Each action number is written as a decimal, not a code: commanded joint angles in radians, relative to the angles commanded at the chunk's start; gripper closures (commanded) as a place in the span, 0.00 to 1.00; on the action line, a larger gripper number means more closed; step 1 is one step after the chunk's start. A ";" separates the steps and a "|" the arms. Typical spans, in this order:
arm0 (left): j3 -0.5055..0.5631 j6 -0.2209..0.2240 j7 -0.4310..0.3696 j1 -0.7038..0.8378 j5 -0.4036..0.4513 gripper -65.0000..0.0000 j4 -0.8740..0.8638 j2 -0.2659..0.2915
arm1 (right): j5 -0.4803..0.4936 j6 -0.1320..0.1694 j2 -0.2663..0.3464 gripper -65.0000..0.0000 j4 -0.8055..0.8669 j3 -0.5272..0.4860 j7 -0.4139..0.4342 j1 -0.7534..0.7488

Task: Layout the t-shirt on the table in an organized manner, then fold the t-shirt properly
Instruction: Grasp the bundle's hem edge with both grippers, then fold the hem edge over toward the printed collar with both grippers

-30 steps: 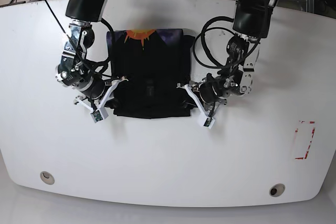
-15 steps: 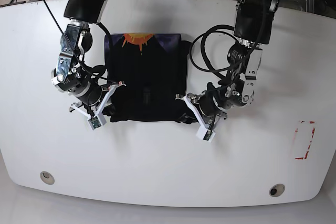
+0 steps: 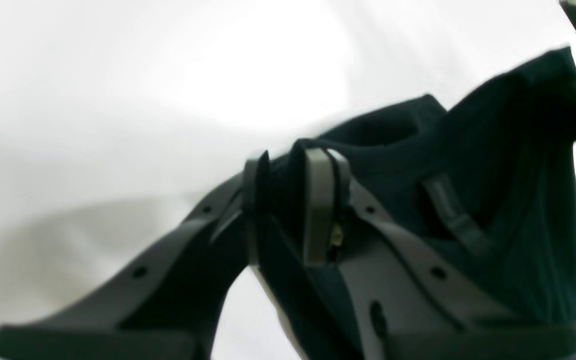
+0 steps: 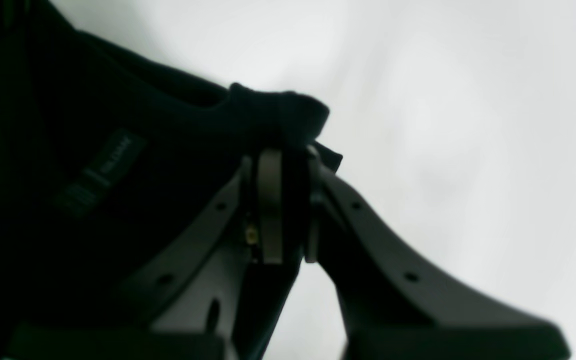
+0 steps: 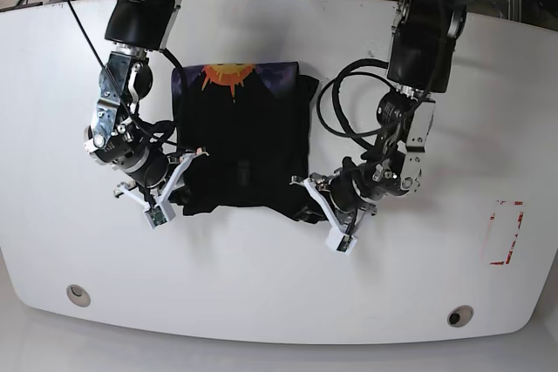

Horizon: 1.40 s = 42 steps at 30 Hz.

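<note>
Pinching the near edge of the t-shirt point(image 5: 242, 150) at both corners, the two arms hold the cloth stretched between them so that it stays flat and square across its width. The left gripper point(image 3: 288, 205) is clenched on a fold of black fabric: in the left wrist view the cloth fills the narrow gap between its jaws and bunches up just behind them. The right gripper point(image 4: 283, 205) is likewise closed on the opposite corner, with a small lump of fabric standing above its fingertips. In the base view the left gripper point(image 5: 324, 200) sits at that view's right corner of the hem and the right gripper point(image 5: 179, 182) at its left corner, both low over the table point(image 5: 261, 285).

The shirt lies on the far middle of the white top, between the arms, as a roughly rectangular dark panel; an orange sun print shows at its far edge, so a printed face is turned up there. A small neck tag point(image 3: 455, 215) is visible inside the lifted cloth. Holding matched corners likely serves to carry the edge evenly, keeping the fold line straight. The red tape rectangle point(image 5: 506, 233) lies well apart, toward the table's edge.
</note>
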 joint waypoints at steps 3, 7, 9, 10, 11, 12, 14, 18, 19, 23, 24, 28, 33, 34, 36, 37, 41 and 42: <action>0.000 -0.023 0.000 -0.009 0.002 0.85 -0.020 0.000 | 0.000 0.000 0.000 0.91 -0.025 0.000 0.020 0.015; 0.000 -0.034 -0.002 -0.025 0.003 0.85 -0.041 0.000 | 0.000 0.000 0.000 0.91 -0.064 0.000 0.052 0.023; 0.000 -0.035 -0.003 -0.031 0.003 0.85 -0.054 0.000 | -0.003 0.000 0.000 0.91 -0.086 0.000 0.066 0.034; 0.000 -0.035 -0.003 -0.034 0.003 0.85 -0.061 0.000 | -0.003 0.000 0.000 0.90 -0.095 0.000 0.074 0.035; 0.000 -0.035 -0.003 -0.035 0.003 0.85 -0.068 0.000 | -0.005 0.000 0.000 0.89 -0.101 0.000 0.080 0.035; 0.000 -0.035 -0.003 -0.037 0.003 0.84 -0.078 0.000 | -0.005 0.000 0.000 0.84 -0.107 0.000 0.086 0.035; 0.000 -0.035 -0.015 -0.038 0.003 0.84 -0.092 0.000 | -0.006 0.000 0.000 0.74 -0.107 0.002 0.089 0.037; 0.000 -0.035 -0.034 -0.055 0.005 0.73 -0.101 0.000 | -0.006 0.000 0.005 0.46 -0.075 0.005 0.086 0.034; 0.000 -0.034 -0.034 -0.058 0.003 0.66 -0.100 -0.003 | -0.006 0.000 0.005 0.37 -0.052 0.006 0.084 0.028; -0.002 -0.032 -0.035 -0.058 0.003 0.43 -0.075 -0.005 | -0.006 0.000 0.008 0.13 0.051 0.006 0.083 -0.015; -0.002 -0.032 -0.035 -0.058 0.003 0.41 -0.064 -0.005 | -0.006 0.000 0.008 0.07 0.089 0.006 0.081 -0.034; -0.002 -0.032 -0.028 -0.058 0.002 0.41 -0.020 -0.006 | -0.006 0.000 0.008 0.00 0.209 0.006 0.044 -0.094; -0.002 -0.037 0.048 -0.031 0.000 0.41 0.086 0.000 | -0.005 0.000 0.008 0.00 0.338 0.006 -0.038 -0.176; -0.002 -0.037 0.061 -0.012 0.000 0.41 0.106 0.000 | -0.005 0.000 0.005 0.00 0.353 0.006 -0.043 -0.192; 0.000 -0.037 0.078 0.035 0.000 0.41 0.173 0.003 | -0.002 0.000 0.002 0.00 0.388 0.006 -0.046 -0.235; 0.005 -0.037 0.081 0.054 0.000 0.41 0.199 0.003 | -0.002 0.000 0.002 0.01 0.397 0.006 -0.046 -0.252; 0.061 -0.031 0.080 0.141 0.003 0.41 0.301 0.025 | 0.000 0.000 0.000 0.18 0.410 0.006 -0.046 -0.305; 0.072 -0.028 0.078 0.163 0.003 0.41 0.321 0.025 | 0.000 0.000 0.000 0.23 0.410 0.006 -0.046 -0.318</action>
